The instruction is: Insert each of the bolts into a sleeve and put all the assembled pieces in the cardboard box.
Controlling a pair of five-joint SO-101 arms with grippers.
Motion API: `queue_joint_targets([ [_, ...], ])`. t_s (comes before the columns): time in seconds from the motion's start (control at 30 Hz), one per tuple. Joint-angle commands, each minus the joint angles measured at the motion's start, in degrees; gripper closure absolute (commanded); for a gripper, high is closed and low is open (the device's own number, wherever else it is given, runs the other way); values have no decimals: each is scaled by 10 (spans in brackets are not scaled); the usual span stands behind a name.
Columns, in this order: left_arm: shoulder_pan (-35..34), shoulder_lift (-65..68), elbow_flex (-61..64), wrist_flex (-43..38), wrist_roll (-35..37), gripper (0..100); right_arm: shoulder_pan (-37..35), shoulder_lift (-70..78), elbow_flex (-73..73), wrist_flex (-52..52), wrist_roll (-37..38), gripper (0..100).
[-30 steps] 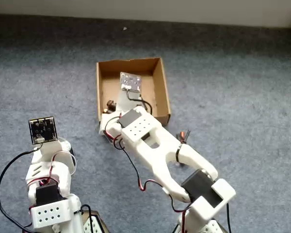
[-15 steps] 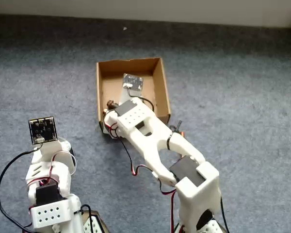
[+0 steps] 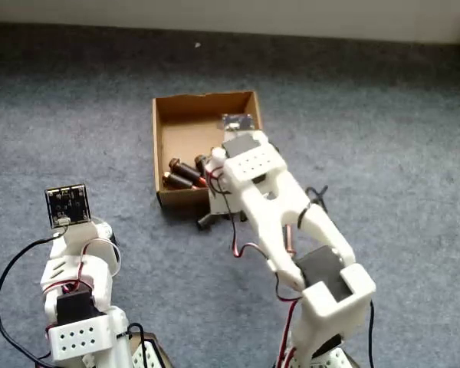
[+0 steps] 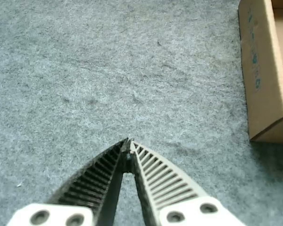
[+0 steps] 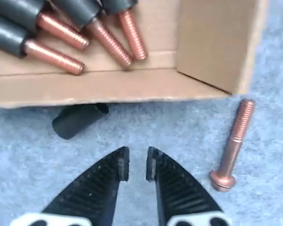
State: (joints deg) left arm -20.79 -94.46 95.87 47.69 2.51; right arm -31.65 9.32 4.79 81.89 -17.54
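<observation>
Where the right hand (image 5: pixel 137 165) is hanging: just outside the brown cardboard box (image 5: pixel 212 42), narrowly parted and holding nothing.
Change: right arm is drawing back from inside the box, uncovering four black-sleeved copper bolts (image 5: pixel 108 43) lying beyond the hand.
Meaning: that delivery is looking done, with one pair still waiting.
Loose black tubular sleeve (image 5: pixel 79 120): lying just ahead of the hand, beside the box wall.
Loose copper bolt (image 5: pixel 233 141): lying off to the hand's other side, on grey carpet (image 5: pixel 179 117).
Left hand (image 4: pixel 129 148): closed, empty, staying put.
</observation>
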Motion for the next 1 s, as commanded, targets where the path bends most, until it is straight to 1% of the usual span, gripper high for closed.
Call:
queue_joint_targets([
  [0.0, -4, -5, 5, -11, -4, 992, 17, -97, 7, 29, 56, 943],
  [0.07, -4, -5, 5, -11, -4, 992, 22, -133, 33, 30, 76, 943],
  [0.13, -4, -5, 5, -11, -4, 992, 20, -159, 55, 30, 76, 943],
  [0.23, -4, -5, 5, -11, -4, 992, 4, -175, 87, 0, 17, 943],
  [0.37, -4, -5, 5, -11, -4, 992, -29, -157, 126, -90, -69, 929],
  [0.47, -4, -5, 5, -11, -4, 992, -56, -113, 137, -131, -113, 851],
  [0.57, -4, -5, 5, -11, -4, 992, -77, -49, 125, -145, -157, 801],
  [0.7, -4, -5, 5, -11, -4, 992, -91, 16, 76, -172, -187, 800],
  [0.97, -4, -5, 5, -11, -4, 992, -88, 36, 22, -181, -245, 800],
])
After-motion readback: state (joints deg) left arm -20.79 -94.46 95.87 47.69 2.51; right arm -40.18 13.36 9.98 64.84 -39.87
